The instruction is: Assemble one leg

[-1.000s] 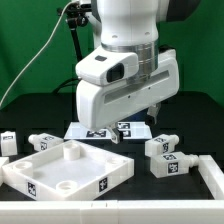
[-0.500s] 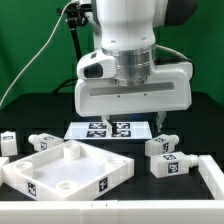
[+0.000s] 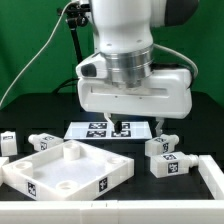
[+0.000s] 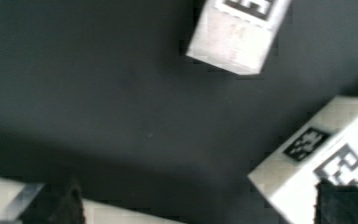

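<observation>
My gripper [image 3: 136, 127] hangs open and empty above the black table, behind the large white panel [image 3: 62, 172]. Its fingers [image 3: 113, 126] are spread wide over the marker board [image 3: 95, 131]. Several white legs with tags lie around. Two legs [image 3: 165, 146] [image 3: 172, 164] lie at the exterior view's right, just beside the gripper. Two more [image 3: 42, 142] [image 3: 9, 141] lie at the left. In the wrist view a leg [image 4: 229, 38] lies ahead of the open gripper [image 4: 202, 205], apart from it. A tagged white corner [image 4: 336, 160] shows to one side.
A white raised piece [image 3: 210, 176] sits at the table's front on the exterior view's right. A white cable [image 3: 40, 60] hangs behind the arm against the green backdrop.
The hand has turned about its vertical axis, so its broad face now faces the exterior camera and both fingers show side by side. It stays open and holds nothing.
</observation>
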`<state>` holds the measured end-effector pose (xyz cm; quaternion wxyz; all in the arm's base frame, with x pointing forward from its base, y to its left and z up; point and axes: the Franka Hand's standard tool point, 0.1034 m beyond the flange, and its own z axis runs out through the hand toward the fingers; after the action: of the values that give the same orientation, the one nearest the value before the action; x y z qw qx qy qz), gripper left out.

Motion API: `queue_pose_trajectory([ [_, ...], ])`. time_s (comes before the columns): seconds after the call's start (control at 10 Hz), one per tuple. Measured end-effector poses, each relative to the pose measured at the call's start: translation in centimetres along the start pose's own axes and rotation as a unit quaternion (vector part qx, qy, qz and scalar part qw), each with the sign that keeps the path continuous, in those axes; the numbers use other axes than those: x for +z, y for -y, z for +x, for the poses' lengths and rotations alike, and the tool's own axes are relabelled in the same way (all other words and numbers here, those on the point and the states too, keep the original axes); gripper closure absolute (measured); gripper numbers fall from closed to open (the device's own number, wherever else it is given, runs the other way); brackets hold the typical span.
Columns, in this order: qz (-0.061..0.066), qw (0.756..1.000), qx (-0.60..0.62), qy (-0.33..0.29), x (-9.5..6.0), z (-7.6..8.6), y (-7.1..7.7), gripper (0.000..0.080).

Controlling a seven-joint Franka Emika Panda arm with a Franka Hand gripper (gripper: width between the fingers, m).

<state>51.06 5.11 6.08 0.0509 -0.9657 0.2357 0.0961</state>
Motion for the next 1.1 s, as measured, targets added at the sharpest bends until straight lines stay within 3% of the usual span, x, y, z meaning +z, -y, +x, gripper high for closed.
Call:
queue_pose_trajectory([
  [0.3, 0.041, 0.99, 0.133, 0.017, 0.8, -0.1, -0.3, 0.015],
  [0.7, 0.04, 0.99, 0.129, 0.042, 1.0, -0.5, -0.4, 0.015],
  [1.1, 0.066, 0.978, 0.104, 0.17, 1.4, -0.8, -0.6, 0.015],
])
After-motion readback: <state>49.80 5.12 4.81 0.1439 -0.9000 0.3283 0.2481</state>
